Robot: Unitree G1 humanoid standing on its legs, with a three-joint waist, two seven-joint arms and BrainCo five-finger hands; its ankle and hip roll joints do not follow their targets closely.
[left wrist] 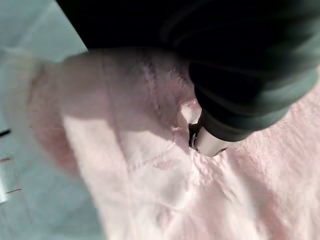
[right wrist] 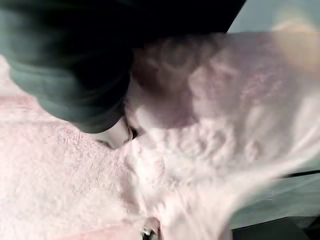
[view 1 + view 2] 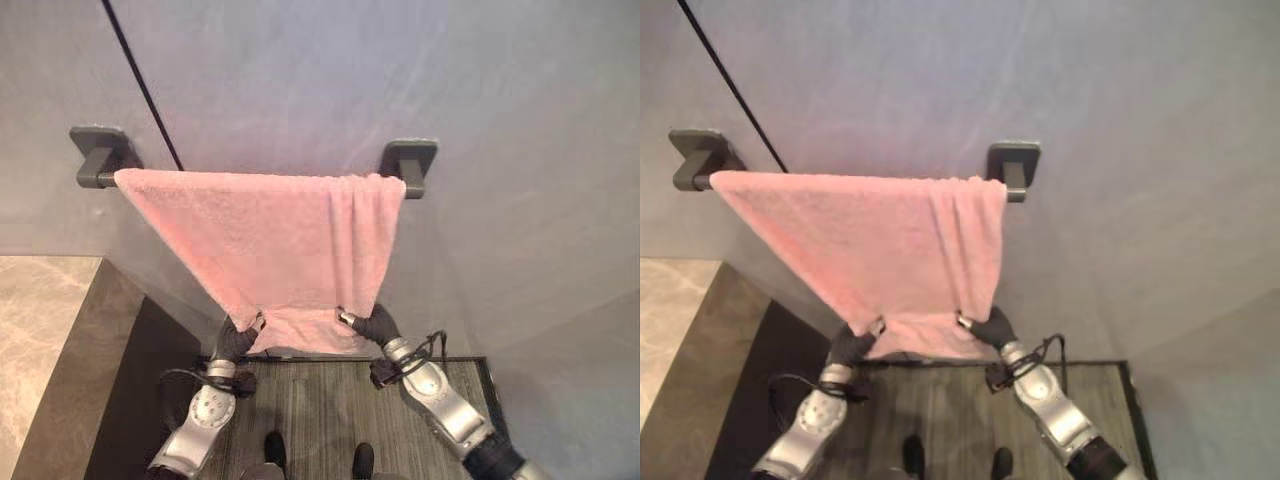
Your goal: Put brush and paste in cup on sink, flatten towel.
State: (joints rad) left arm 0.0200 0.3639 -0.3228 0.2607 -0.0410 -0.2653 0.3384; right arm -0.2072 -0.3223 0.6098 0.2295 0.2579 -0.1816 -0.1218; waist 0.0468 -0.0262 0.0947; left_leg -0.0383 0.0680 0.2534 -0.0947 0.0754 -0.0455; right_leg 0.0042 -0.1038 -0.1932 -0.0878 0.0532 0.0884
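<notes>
While the pink towel point(image 3: 280, 235) hangs over the grey wall bar point(image 3: 97, 180), both hands grip its lower hem from beneath. Fingers of the left hand point(image 3: 237, 340) curl into the hem's left corner, and the right hand point(image 3: 372, 325) pinches the right corner. Between them the cloth spreads up, bunched in folds above the right hand.

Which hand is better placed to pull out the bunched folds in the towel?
Probably the right hand: it pinches the towel by its lower edge directly below the folds gathered near the right bracket. The left hand grips the corner under the smoother side.
</notes>
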